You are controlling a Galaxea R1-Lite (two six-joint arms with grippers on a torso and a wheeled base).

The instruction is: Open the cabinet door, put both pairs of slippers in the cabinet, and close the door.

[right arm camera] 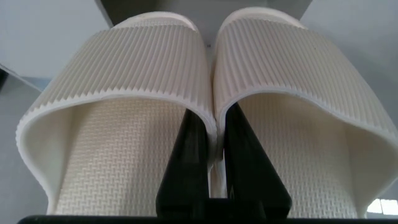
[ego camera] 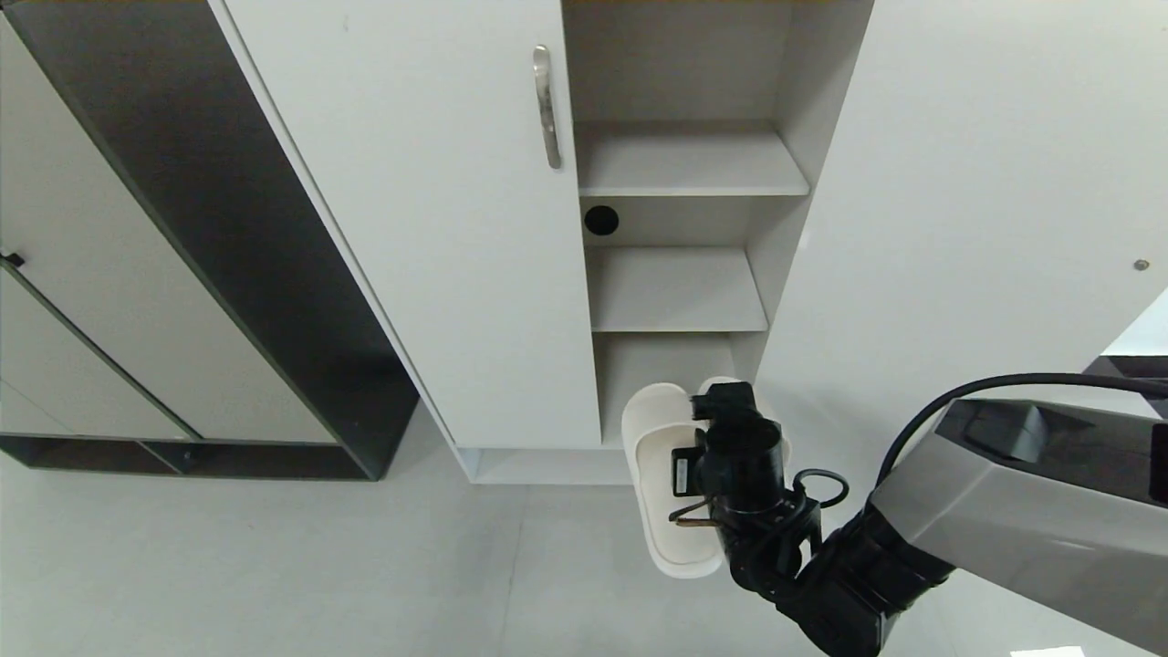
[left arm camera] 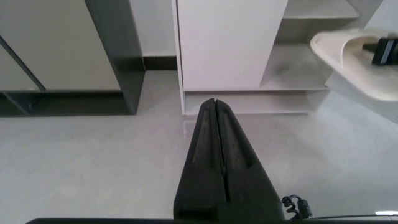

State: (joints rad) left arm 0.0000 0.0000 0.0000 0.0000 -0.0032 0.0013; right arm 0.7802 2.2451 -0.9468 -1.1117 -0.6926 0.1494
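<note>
Near the bottom shelf [ego camera: 666, 374] of the open cabinet [ego camera: 411, 228], right gripper [ego camera: 721, 401] clamps the cream slipper pair [ego camera: 657, 493]; next: insert, release.

Pale grey tiled floor [ego camera: 274, 566], dark-framed shelving unit [ego camera: 265, 274] with pale panels on the left, soft even light

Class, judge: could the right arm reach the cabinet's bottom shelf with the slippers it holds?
Probably yes: the right door stands open, and the slippers in the right gripper hang just before the bottom shelf, nothing between.
</note>
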